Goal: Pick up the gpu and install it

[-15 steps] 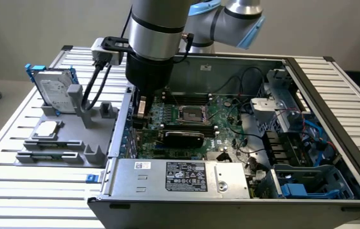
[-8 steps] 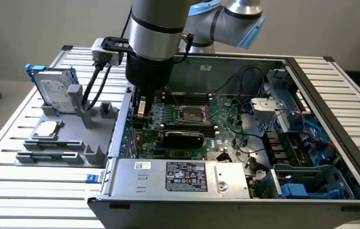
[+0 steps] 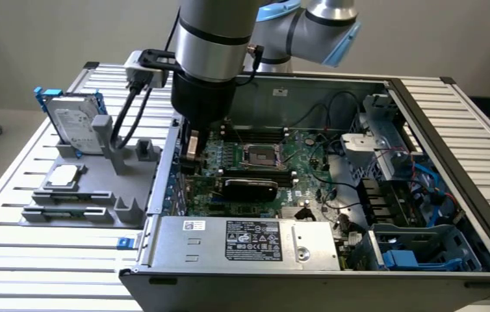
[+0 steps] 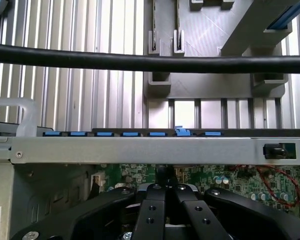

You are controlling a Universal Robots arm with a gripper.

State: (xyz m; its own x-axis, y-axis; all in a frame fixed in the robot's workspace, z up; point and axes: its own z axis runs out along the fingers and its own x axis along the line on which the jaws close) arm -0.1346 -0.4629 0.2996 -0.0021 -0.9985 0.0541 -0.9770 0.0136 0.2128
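Arm: the silver and black arm (image 3: 214, 39) reaches down from the top of the exterior view into the open computer case (image 3: 453, 130), at the case's side toward the exterior view's left.
Gripper: the gripper (image 4: 166, 192) is closed, its two black fingers (image 4: 152, 210) pressed together above the green motherboard (image 3: 293, 153). Whether anything is pinched between them cannot be told.
GPU: the gpu (image 3: 247, 185) lies inside the case, its black shroud across the motherboard just below the CPU socket (image 3: 260, 155) in the exterior view. It sits close beside the lower end of the arm. Whether it is fully seated in its slot cannot be told.
Case wall: the grey metal edge of the case (image 4: 140, 150) runs across the wrist view, with a row of blue tabs (image 4: 105, 133) along it.
Power supply: a silver box with a black and white label (image 3: 245, 244) fills the near corner of the case.
Fixture: a grey holder (image 3: 89, 188) stands on the slatted metal surface (image 3: 19, 260), at the exterior view's left of the case.
Hard drive: a silver hard drive in a blue frame (image 3: 76, 127) stands upright in the holder.
Cable: a black cable (image 4: 140, 62) crosses the wrist view in front of the holder.
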